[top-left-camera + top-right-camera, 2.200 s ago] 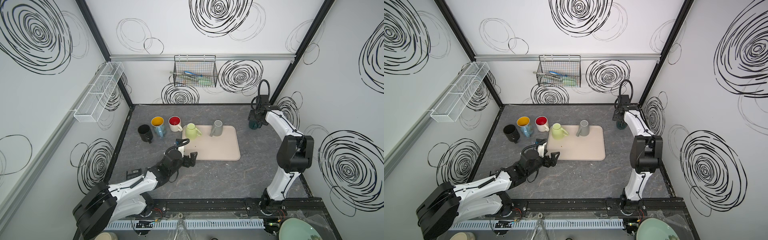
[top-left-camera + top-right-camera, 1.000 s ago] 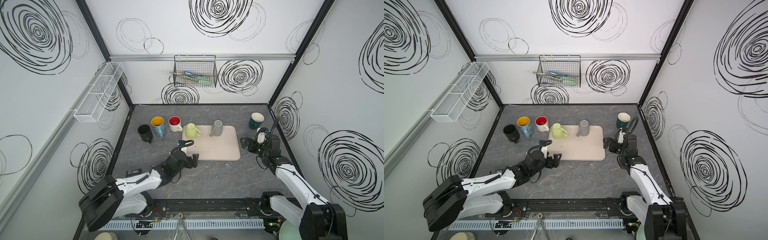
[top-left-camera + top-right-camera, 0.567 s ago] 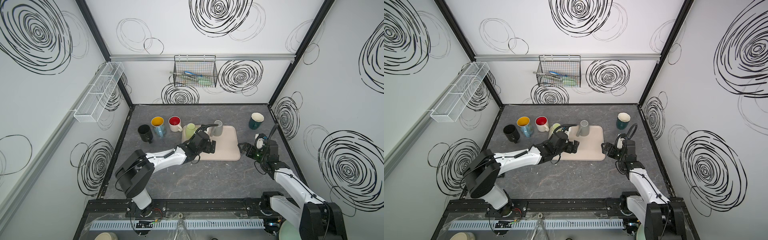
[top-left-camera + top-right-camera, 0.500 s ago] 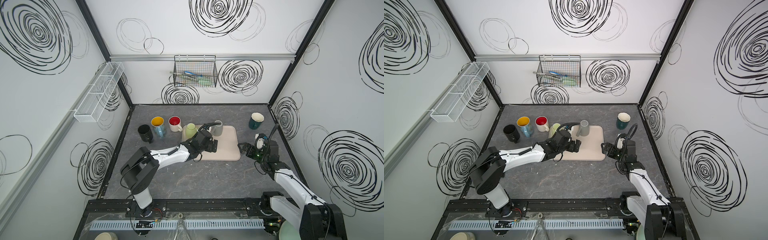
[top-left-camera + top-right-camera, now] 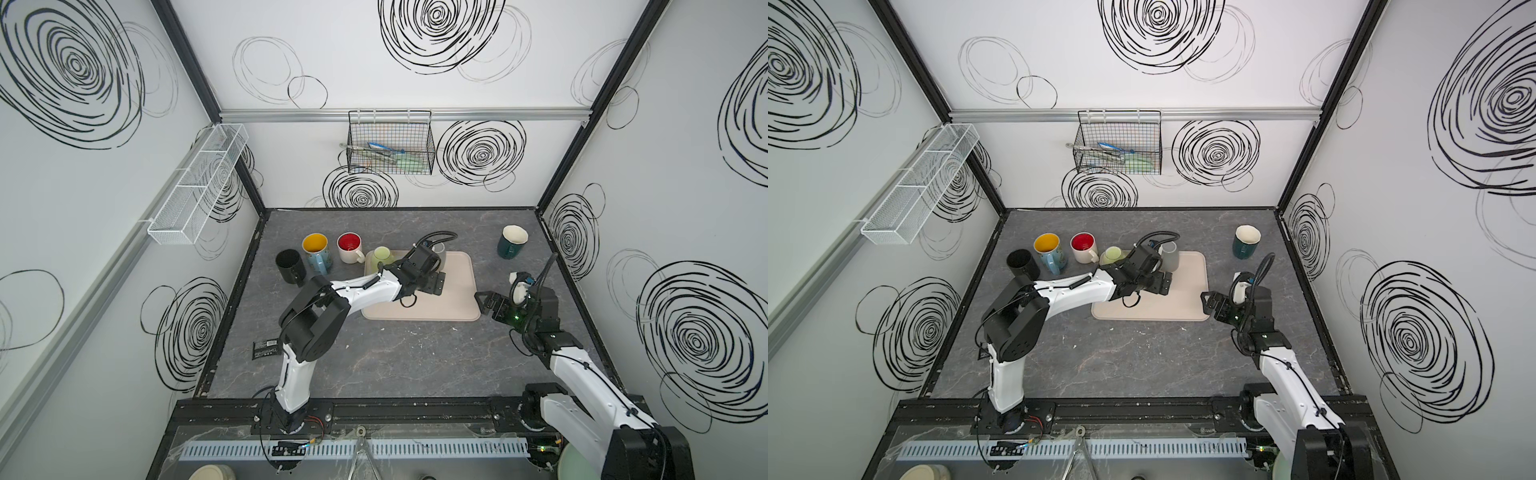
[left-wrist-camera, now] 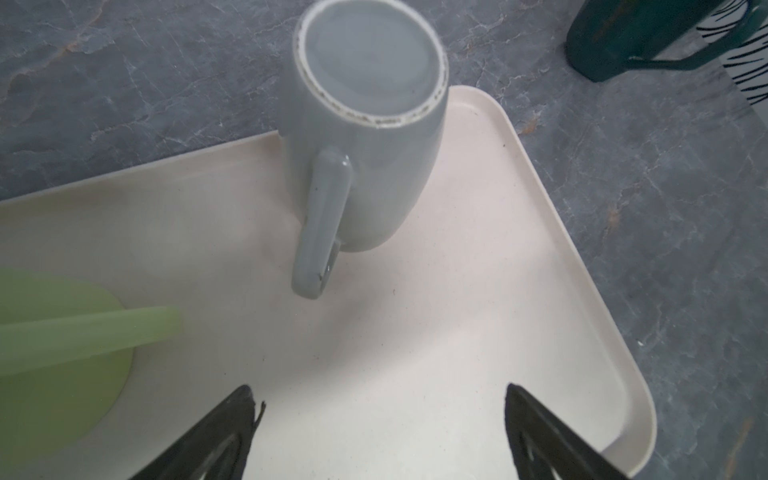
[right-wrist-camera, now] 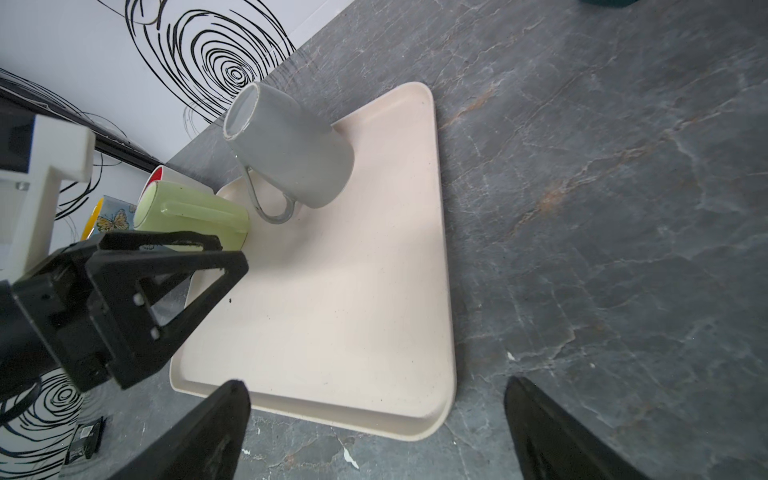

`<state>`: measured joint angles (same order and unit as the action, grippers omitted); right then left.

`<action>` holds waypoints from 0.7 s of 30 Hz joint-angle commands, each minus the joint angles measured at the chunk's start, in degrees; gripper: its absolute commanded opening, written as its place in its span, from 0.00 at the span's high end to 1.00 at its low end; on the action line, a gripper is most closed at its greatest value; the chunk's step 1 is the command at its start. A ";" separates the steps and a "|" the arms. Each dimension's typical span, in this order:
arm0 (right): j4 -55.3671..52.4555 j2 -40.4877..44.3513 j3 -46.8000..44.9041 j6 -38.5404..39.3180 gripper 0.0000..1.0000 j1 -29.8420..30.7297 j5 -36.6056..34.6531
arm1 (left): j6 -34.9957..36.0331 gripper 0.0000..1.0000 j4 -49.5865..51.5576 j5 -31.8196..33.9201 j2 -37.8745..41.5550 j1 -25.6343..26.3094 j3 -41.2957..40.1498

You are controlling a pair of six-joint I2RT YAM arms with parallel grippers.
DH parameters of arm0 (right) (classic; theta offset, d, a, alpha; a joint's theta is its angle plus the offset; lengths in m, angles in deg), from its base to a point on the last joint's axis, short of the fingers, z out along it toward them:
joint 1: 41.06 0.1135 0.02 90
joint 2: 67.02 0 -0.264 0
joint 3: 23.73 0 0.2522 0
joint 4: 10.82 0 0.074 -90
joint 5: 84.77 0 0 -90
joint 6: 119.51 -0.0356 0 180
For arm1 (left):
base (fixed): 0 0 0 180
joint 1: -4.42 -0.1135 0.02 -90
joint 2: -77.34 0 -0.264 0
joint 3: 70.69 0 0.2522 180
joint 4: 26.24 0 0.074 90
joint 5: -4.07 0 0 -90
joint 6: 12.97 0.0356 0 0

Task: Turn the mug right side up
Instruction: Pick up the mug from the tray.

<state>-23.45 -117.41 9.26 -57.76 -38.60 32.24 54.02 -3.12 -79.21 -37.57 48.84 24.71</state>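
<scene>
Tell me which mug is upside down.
The grey mug on the beige tray, ahead of the left gripper: its unglazed base ring faces up. The black mug, red-lined mug and teal mug show open mouths.

Brightly, evenly lit, with soft shadow beside the grey mug [image 6: 365, 174] and the green mug [image 6: 58, 374] near it blurred.

White walls [image 5: 353, 50] with black spirals enclose a grey marbled tabletop [image 5: 395, 357]; a wire basket [image 5: 390, 145] hangs behind.
</scene>
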 commanded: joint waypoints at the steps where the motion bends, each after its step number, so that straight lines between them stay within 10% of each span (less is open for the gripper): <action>1: -1.10 0.90 -0.69 0.84 0.00 0.53 -1.11 | 2.41 0.03 2.11 0.94 -2.15 -1.31 3.77; 6: -0.96 1.26 -2.07 0.65 0.00 0.85 -2.20 | 4.95 0.00 4.51 3.10 -5.25 -2.18 8.47; 14: -1.82 1.52 -3.40 -0.18 0.00 0.88 -2.70 | 9.15 0.32 3.55 0.57 -7.60 -3.55 11.63; 21: -2.49 2.22 -3.40 -0.49 0.00 0.92 -3.26 | 10.11 0.41 4.60 0.82 -9.74 -3.47 14.55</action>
<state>-24.98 -116.27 6.15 -57.89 -38.05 29.83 62.55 1.17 -78.38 -45.81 45.61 37.08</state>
